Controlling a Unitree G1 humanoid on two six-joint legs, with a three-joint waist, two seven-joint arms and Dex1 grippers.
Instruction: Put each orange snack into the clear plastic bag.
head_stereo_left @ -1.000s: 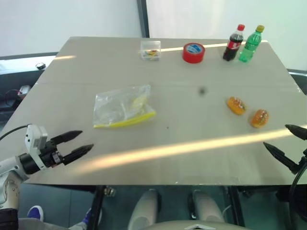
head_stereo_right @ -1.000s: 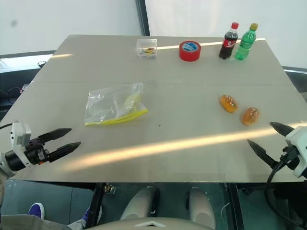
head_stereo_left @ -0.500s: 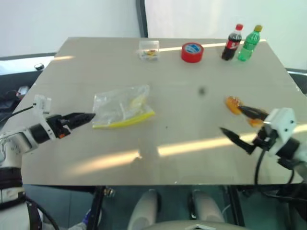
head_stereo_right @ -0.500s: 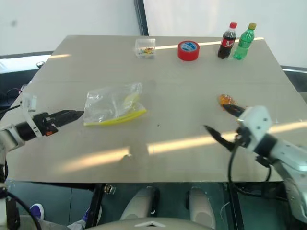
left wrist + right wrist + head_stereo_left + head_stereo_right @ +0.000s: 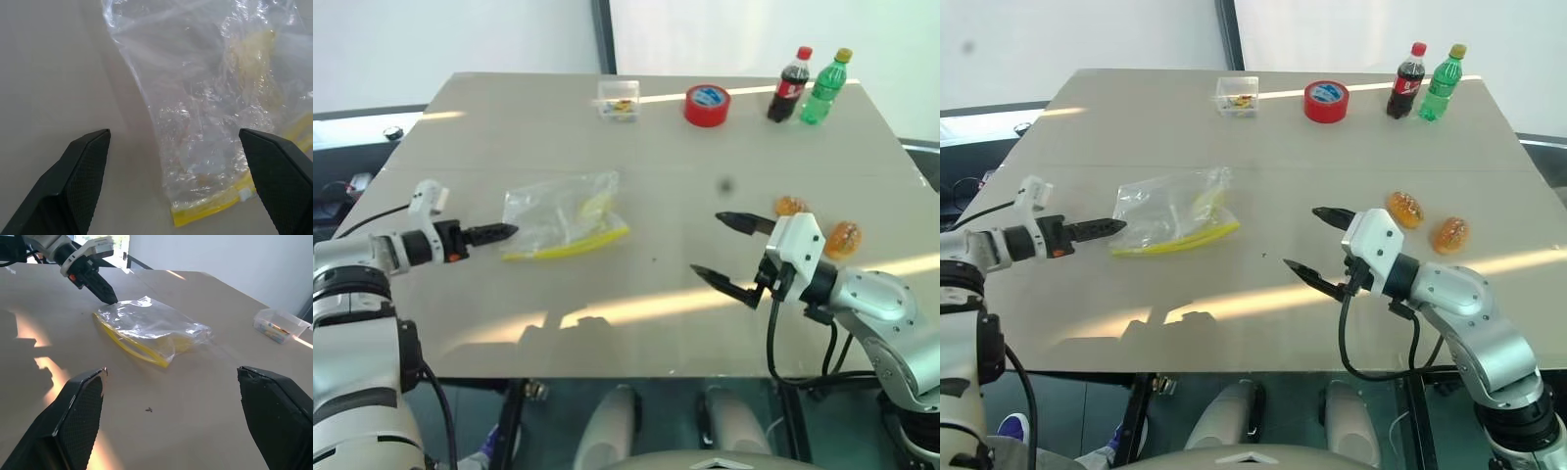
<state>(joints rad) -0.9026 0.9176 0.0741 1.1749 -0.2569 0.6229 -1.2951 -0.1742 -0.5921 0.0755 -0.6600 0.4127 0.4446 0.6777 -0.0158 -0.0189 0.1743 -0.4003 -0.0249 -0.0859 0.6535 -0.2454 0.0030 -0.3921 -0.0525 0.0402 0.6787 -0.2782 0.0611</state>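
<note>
Fingers spread on the left hand are nearing the clear plastic bag, ideally pinching its corner, while the right hand, fingers apart, is hovering empty.

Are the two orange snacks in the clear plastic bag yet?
Not yet: both orange snacks lie bare on the table, far from the clear plastic bag.
</note>
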